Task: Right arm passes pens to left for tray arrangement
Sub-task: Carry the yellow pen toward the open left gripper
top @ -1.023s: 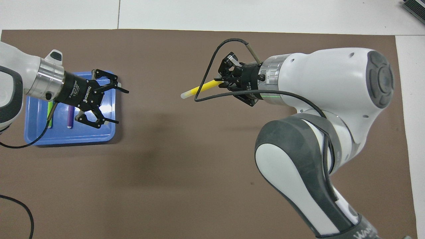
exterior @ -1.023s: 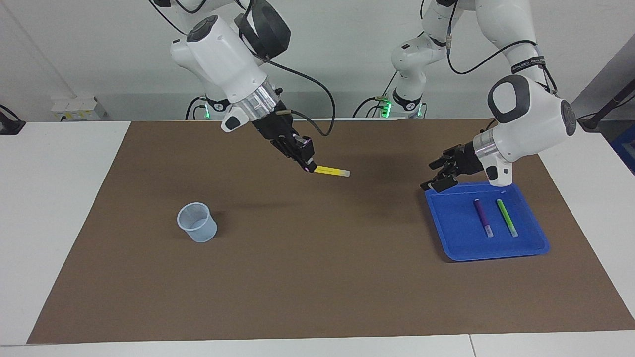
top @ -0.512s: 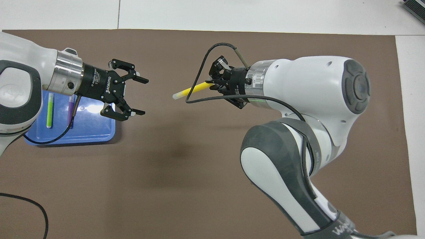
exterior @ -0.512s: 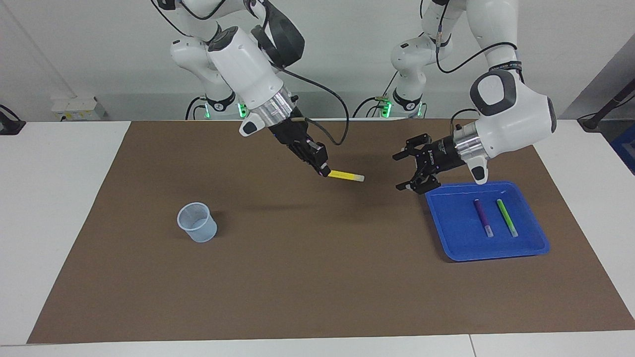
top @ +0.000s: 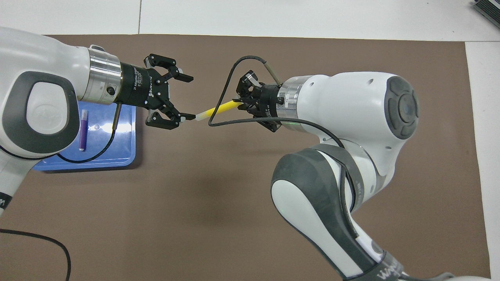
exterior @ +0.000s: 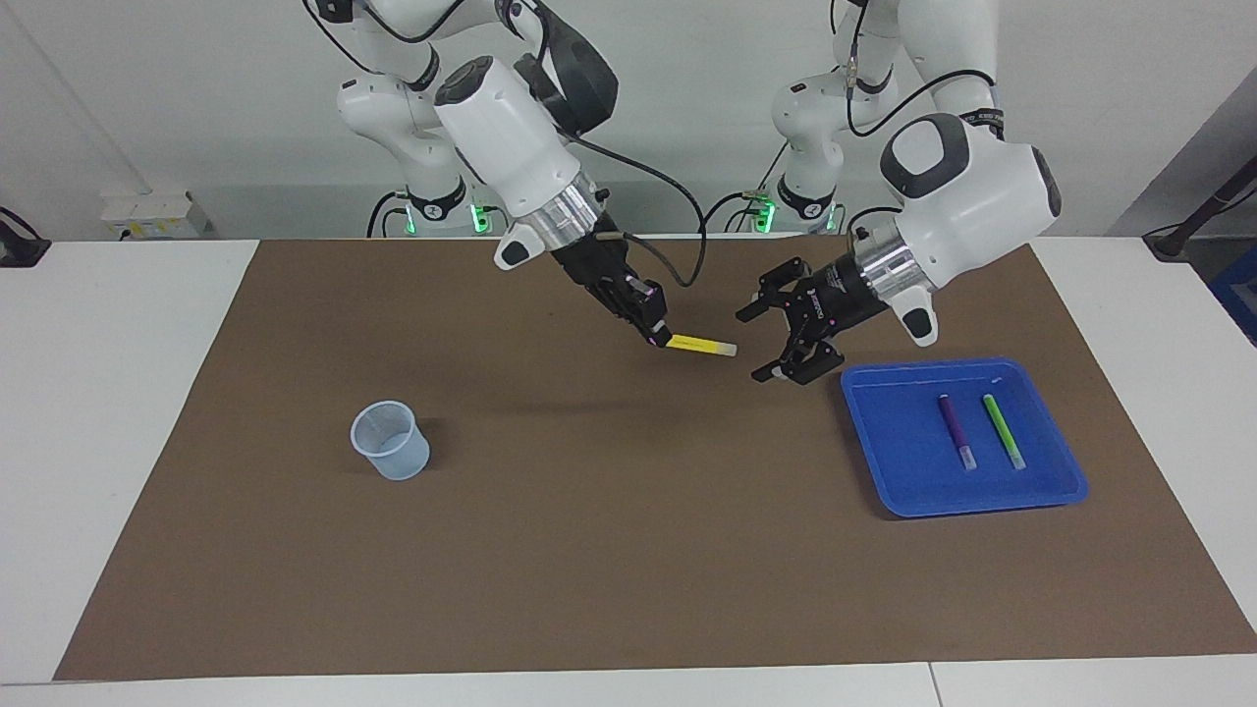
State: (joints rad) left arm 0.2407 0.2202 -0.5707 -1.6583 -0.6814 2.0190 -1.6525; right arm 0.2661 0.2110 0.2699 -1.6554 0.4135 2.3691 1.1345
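Observation:
My right gripper (exterior: 658, 335) is shut on the yellow pen (exterior: 699, 345) and holds it above the mat, pale end toward the left gripper. My left gripper (exterior: 753, 345) is open, in the air beside the blue tray (exterior: 889, 471), with the pen's pale end just short of its spread jaws. From overhead, the yellow pen (top: 216, 110) runs from the right gripper (top: 238, 104) up to the left gripper (top: 189, 97). The purple pen (exterior: 955, 430) and the green pen (exterior: 1003, 430) lie side by side in the tray. Overhead, the purple pen (top: 83, 130) shows in the tray (top: 117, 152) and the green pen is hidden under the left arm.
A small translucent cup (exterior: 391, 440) stands upright on the brown mat (exterior: 609, 550) toward the right arm's end of the table. White table surface surrounds the mat.
My left gripper has moved off the tray's edge toward the middle of the table, jaws still open. My right gripper has carried the yellow pen toward it, so the gap has closed.

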